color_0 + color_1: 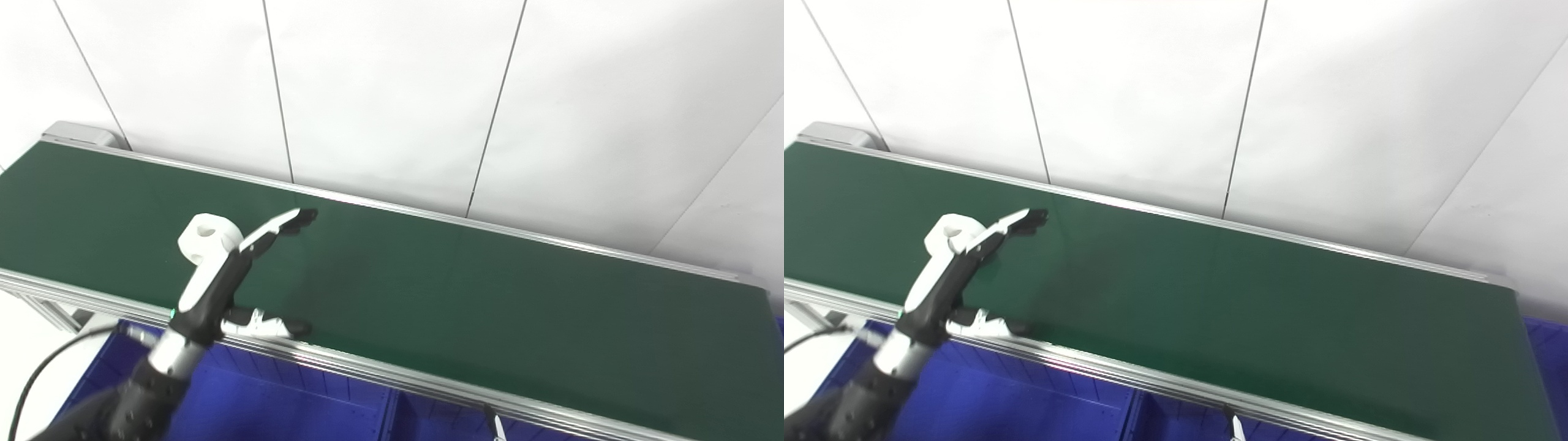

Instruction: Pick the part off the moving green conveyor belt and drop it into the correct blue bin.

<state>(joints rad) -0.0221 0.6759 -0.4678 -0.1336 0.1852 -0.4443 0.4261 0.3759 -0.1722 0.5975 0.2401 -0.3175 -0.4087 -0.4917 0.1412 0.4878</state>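
Observation:
A white part (205, 237) with a round hole lies on the green conveyor belt (429, 288) at its left side; it also shows in the right eye view (948, 234). My left hand (242, 269) reaches over the belt's near rail, open, with its fingers (278, 228) stretched out just right of the part and its thumb (269, 326) low by the rail. The hand holds nothing. The back of the hand hides the part's near right edge. Only a fingertip of my right hand is in sight.
Blue bins (294, 404) with dividers stand below the belt's near aluminium rail (392, 373). A white panelled wall (392, 92) rises right behind the belt. The tip (497, 429) of my right hand pokes up at the bottom edge.

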